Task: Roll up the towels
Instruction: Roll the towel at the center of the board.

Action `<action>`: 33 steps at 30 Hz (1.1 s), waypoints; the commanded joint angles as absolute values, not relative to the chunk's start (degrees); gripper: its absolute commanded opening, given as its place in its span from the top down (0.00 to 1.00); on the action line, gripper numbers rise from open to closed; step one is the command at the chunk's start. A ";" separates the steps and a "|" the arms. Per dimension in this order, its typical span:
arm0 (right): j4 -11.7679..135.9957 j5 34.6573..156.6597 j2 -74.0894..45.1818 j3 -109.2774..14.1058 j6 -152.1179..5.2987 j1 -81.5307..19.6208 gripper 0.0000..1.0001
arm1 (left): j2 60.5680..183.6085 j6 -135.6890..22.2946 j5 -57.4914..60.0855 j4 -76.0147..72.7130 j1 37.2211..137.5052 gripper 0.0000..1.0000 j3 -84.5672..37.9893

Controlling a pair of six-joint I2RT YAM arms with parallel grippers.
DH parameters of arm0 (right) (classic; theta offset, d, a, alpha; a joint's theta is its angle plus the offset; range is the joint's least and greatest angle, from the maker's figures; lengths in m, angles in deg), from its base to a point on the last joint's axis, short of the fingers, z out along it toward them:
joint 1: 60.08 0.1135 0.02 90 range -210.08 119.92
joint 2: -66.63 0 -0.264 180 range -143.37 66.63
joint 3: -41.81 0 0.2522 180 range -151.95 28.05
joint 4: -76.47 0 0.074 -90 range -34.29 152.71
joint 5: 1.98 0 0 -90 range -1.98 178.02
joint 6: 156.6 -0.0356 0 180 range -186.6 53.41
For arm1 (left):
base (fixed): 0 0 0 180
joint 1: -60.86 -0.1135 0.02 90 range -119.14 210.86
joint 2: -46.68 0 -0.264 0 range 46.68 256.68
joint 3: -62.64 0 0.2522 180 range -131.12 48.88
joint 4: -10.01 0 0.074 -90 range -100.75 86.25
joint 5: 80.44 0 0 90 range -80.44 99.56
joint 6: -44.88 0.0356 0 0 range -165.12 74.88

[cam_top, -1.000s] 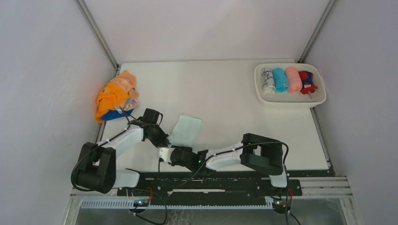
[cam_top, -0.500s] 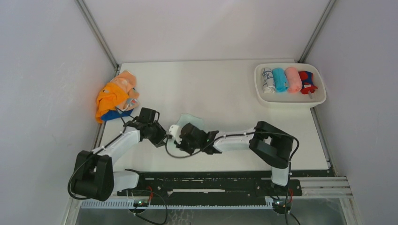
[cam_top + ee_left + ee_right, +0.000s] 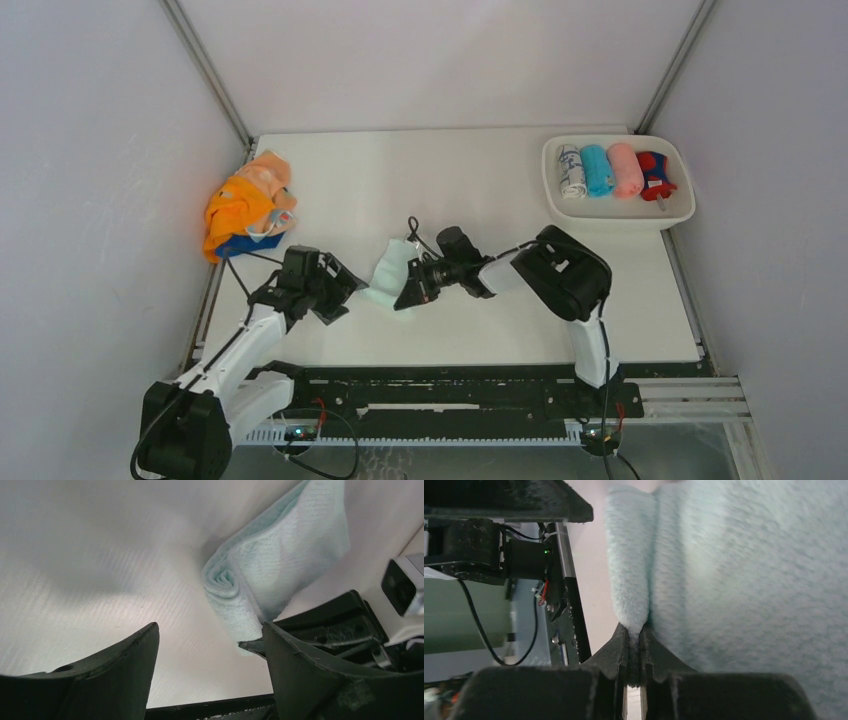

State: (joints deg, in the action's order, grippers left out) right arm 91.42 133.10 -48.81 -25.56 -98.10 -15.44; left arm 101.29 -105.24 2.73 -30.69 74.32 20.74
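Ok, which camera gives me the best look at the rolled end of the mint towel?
Left wrist: it faces the mint towel end-on, so the roll's spiral shows. Top external shows it small, partly hidden by the right gripper. Right wrist shows only close-up cloth pinched between its fingers.

**Towel's near end curls up as the right claw takes hold**

The towel (image 3: pixel 386 270), spread flat a second ago, now has its near end curled into a short roll (image 3: pixel 223 580), so less of it lies open on the surface (image 3: pixel 480 200). The right claw (image 3: pixel 403 298), earlier down by the surface's near edge, now sits further in at the towel's near right corner, pinched tight on the rolled end. Its arm, earlier low along the near edge, now reaches across the surface from the right with the elbow raised. The left arm, bent up at the elbow as before, now holds the left claw (image 3: pixel 343 292) slightly higher, just left of the towel.
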 commanded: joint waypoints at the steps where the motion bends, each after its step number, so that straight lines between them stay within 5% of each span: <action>1: 105.37 142.26 -54.02 -25.38 -114.13 -17.77 1.00 | 100.55 -107.80 -0.36 -24.92 74.10 0.20 23.07; 33: 87.97 142.13 -65.31 -33.31 -122.86 -21.36 1.00 | 109.13 -113.06 2.83 -9.60 77.00 0.42 29.72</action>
